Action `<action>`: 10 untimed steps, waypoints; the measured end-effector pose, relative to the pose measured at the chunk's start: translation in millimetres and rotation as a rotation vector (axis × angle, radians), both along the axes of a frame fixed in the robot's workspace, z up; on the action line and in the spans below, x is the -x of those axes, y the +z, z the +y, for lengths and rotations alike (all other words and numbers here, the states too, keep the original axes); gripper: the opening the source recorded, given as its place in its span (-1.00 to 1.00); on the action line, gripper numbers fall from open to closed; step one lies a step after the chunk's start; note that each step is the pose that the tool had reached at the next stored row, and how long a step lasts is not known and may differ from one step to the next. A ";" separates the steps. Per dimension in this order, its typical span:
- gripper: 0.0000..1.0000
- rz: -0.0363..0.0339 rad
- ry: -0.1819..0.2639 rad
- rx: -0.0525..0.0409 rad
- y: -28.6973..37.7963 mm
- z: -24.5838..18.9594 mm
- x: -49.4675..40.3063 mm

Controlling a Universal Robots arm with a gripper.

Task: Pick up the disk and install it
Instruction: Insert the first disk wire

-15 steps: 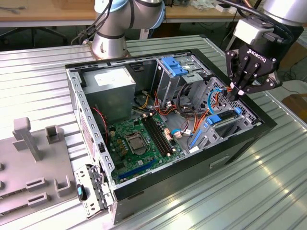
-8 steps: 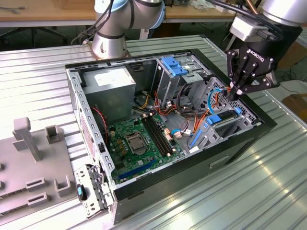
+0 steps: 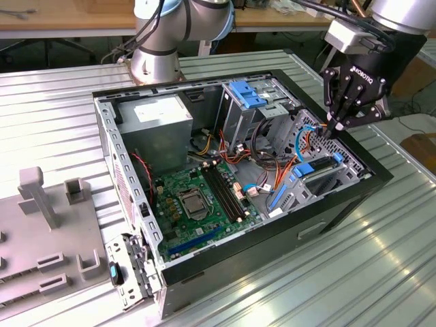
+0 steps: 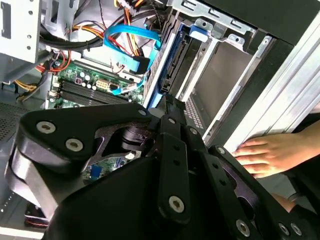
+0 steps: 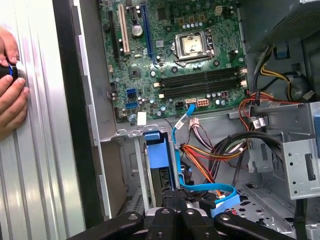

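Observation:
The disk (image 3: pixel 315 173), dark with bright blue side rails, sits on edge in the drive bay at the front of the open computer case (image 3: pixel 354 194). In both wrist views it appears edge-on in the bay, the disk (image 5: pixel 160 155) with its blue rail end toward the motherboard and the disk (image 4: pixel 172 60) running between metal bay walls. My gripper (image 3: pixel 335 127) hangs just above the bay's far end, beside a blue flat cable (image 3: pixel 304 136). Its black fingers (image 5: pixel 175 212) are pressed together with nothing visible between them, and the gripper (image 4: pixel 167 107) points at the disk's near end.
The case lies open on a ribbed metal table (image 3: pixel 381 272), with motherboard (image 3: pixel 201 197), grey power supply box (image 3: pixel 160 122) and a cage with a blue latch (image 3: pixel 246 95) inside. A person's hand (image 5: pixel 12 95) rests on the table beside the case. A grey fixture (image 3: pixel 48 231) stands at the exterior view's left.

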State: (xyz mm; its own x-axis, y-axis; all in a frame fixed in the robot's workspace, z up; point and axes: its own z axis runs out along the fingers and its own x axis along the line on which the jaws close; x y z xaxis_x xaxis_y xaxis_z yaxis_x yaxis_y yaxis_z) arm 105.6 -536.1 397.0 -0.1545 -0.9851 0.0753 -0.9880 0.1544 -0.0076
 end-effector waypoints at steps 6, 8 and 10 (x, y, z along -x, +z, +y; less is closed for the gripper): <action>-0.79 0.0000 -0.054 0.0009 -0.7 4.4 -7.2; -0.79 0.0000 -0.074 0.0013 -0.9 6.3 -9.8; -0.79 0.0000 -0.097 0.0015 -1.1 8.7 -12.3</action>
State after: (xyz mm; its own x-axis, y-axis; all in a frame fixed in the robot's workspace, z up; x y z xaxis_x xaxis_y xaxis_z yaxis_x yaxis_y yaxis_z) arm 117.9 -527.4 395.9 -0.2489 -0.9655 0.0767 -0.9685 0.2490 -0.0079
